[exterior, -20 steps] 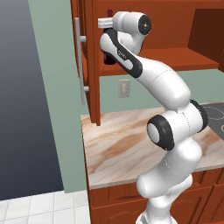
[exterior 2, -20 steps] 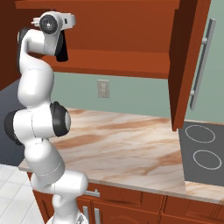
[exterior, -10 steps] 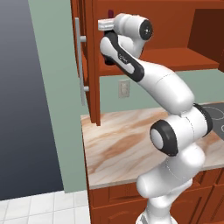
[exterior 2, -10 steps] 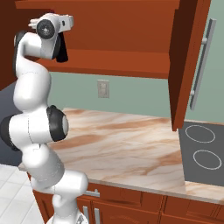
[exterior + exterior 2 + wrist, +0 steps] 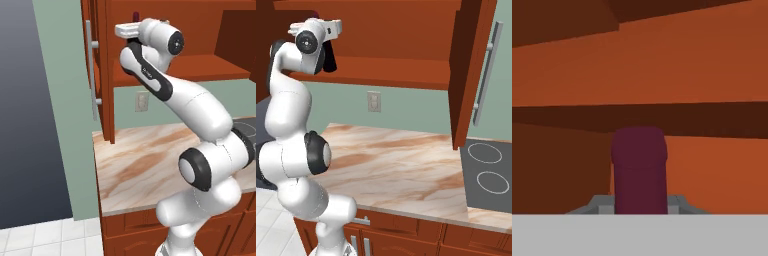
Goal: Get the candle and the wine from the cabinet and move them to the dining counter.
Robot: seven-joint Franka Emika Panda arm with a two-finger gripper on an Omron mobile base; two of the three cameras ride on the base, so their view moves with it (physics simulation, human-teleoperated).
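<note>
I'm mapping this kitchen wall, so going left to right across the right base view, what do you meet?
Robot hand at the cabinet → wall outlet → open cabinet door → its silver handle, stovetop below.

1. One wine (image 5: 639, 170) bottle; its maroon neck capsule shows, close ahead in the hand view, and a small maroon tip above the hand in the left base view is probably the same bottle.
2. One cabinet (image 5: 406, 30) on the wall, with two open doors (image 5: 470, 75); each carries one long silver bar handle (image 5: 90, 75), so two handles in all.
3. One marble-patterned wall counter (image 5: 401, 170).
4. One wall outlet (image 5: 373, 101) under the cabinet.
5. Two stovetop burner rings (image 5: 486, 167) at the right.
6. Three short silver pulls (image 5: 358, 245) on the lower cabinets.
</note>
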